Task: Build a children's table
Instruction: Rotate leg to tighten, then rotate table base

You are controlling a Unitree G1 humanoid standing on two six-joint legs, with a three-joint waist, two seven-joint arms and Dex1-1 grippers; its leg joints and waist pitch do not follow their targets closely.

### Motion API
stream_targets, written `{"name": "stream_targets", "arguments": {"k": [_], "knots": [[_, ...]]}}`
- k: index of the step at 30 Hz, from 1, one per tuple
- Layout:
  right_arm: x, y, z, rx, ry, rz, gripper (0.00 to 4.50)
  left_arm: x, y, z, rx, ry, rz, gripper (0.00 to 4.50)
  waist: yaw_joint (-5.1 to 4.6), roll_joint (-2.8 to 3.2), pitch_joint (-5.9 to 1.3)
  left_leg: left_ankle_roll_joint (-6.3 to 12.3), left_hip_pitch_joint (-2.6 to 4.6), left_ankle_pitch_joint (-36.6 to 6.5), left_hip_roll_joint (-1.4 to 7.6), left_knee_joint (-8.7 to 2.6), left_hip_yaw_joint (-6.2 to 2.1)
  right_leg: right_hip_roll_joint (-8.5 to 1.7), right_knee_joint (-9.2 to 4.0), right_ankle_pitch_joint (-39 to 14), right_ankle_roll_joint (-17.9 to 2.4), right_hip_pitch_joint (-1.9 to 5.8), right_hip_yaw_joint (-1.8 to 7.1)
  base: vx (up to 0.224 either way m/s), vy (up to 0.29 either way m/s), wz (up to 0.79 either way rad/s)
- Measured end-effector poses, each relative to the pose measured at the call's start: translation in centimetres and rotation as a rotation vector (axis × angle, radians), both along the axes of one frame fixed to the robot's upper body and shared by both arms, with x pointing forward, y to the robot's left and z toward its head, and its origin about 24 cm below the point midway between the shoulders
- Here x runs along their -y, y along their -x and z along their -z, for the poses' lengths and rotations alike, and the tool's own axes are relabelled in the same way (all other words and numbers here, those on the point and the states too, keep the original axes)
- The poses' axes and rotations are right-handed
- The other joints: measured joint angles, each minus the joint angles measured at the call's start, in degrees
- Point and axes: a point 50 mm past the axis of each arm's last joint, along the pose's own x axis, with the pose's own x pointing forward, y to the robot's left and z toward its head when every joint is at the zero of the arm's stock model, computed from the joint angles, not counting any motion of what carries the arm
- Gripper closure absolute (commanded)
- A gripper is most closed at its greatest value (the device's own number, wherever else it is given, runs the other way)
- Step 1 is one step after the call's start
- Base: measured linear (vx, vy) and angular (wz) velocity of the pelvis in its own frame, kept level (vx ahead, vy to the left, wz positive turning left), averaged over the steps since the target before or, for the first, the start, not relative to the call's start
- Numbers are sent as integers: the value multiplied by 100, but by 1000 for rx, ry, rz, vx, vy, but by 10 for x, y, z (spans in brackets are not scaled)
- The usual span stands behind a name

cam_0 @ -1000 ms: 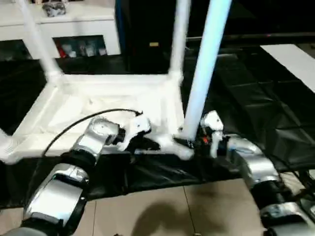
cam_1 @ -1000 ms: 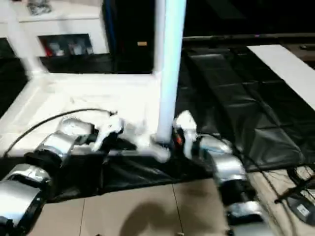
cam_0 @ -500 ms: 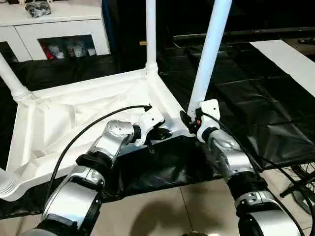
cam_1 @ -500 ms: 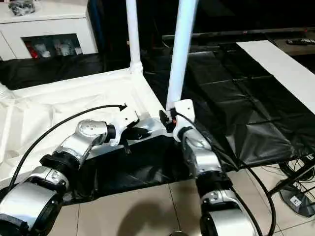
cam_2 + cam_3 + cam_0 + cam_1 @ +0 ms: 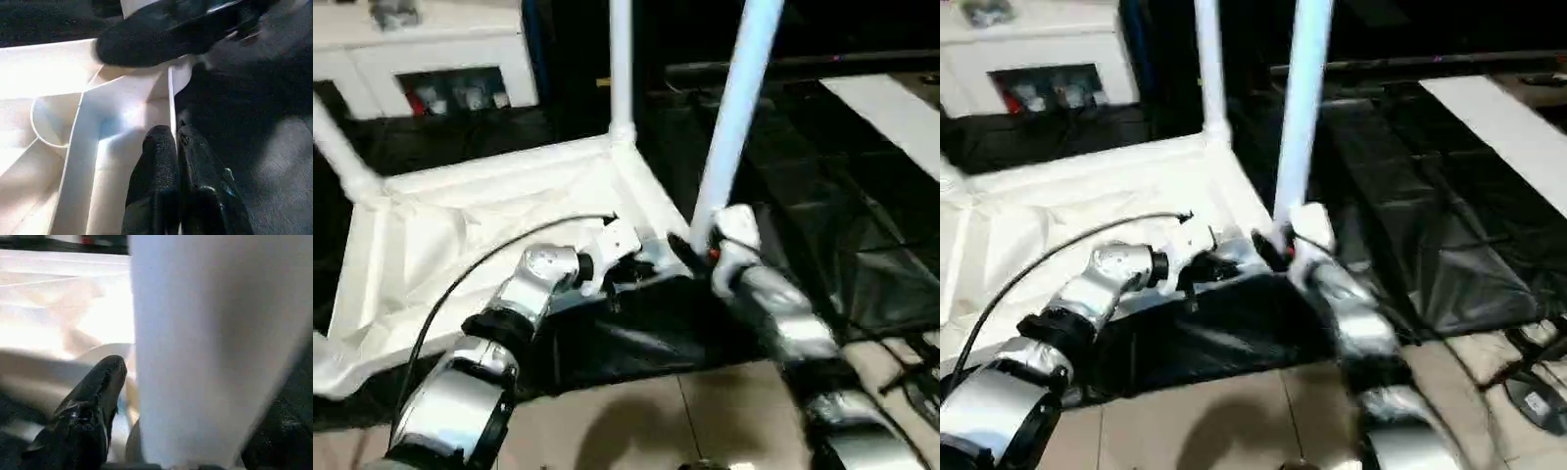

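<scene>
The tabletop (image 5: 499, 220) lies upside down on the black floor mat (image 5: 822, 186), sockets up so legs drop in from above — far-corner legs (image 5: 621, 59) already stand. The left claw (image 5: 177, 161) is pinched shut on the tabletop's raised rim, likely to steady it. The right claw (image 5: 697, 251) flanks the near leg (image 5: 736, 108) at its corner socket, black fingers (image 5: 90, 406) apart either side — whether it grips, cannot tell.
</scene>
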Motion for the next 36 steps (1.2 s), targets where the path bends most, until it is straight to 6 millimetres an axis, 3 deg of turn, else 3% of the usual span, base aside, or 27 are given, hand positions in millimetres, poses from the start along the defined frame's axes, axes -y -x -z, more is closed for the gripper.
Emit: {"name": "stream_targets", "arguments": {"k": [3, 5, 8, 14, 15, 20, 24, 25, 29, 33, 36], "knots": [[17, 12, -6, 7, -19, -56, 125, 0, 0, 0, 0, -2, 9, 450, 57, 19, 4, 0, 1, 1, 0, 1, -1, 1, -2, 1, 0, 4, -1, 0, 0, 0], [37, 26, -12, 5, -23, -131, 125, 2, 2, 0, 7, 2, 35, 450, 139, 85, 15, 2, 2, 0, 0, 1, 11, -3, -18, 1, 0, 15, 4, 0, 0, 0], [57, 41, -20, 3, 0, -207, 125, 2, 3, 1, 12, 6, 39, 450, 198, 115, 8, 4, 2, 1, 2, 2, 9, -1, -17, 2, 1, 16, 1, 0, 0, 0], [58, 56, -21, -26, 6, -330, 125, 5, 3, 3, 20, 15, 29, 450, 198, 141, 4, 3, -3, 2, 3, 9, 3, -1, -14, 9, 14, 13, -2, 0, 0, 0], [59, 58, -23, -29, 11, -339, 115, 5, 3, 2, 23, 15, 30, 407, 202, 140, 4, 5, -7, 2, 3, 11, 3, -1, -16, 9, 14, 13, -2, 0, 0, 0], [63, 64, -29, -49, 32, -369, 115, 0, 5, -2, -20, 86, 35, 373, 205, 112, 16, 34, -18, 14, 3, 13, 4, -2, -18, 9, 14, 2, -3, 0, 0, 0], [51, 60, -28, -52, -8, -390, 115, -14, 8, -11, -59, 122, 32, 354, 181, 91, 30, 36, -21, 16, 7, 14, 6, 1, -4, 9, 14, -11, -2, 0, 0, 0], [45, 56, -29, -44, -20, -403, 115, -22, 10, -14, -77, 116, 36, 326, 166, 81, 36, 35, -19, 16, 8, 14, 5, 2, 6, 9, 14, -16, -1, 0, 0, 0], [22, 40, -31, -28, -46, -434, 115, -63, 25, -20, -179, 73, 31, 295, 177, 57, 50, 25, -8, 13, 12, 18, 6, 3, 27, 7, 16, -22, 2, 0, 0, 0], [10, 28, -28, -34, -43, -414, 115, -87, 41, -16, -266, 19, 26, 262, 258, 3, 66, -4, -14, 6, 10, 24, 13, -2, 37, 3, 17, -22, 7, 0, 0, 0], [-4, 11, -30, -15, -37, -374, 115, -96, 44, -14, -262, -36, 5, 231, 261, -63, 86, -6, -18, 6, 6, 52, 17, -8, 71, 3, 17, -26, 19, 0, 0, 0]]}}
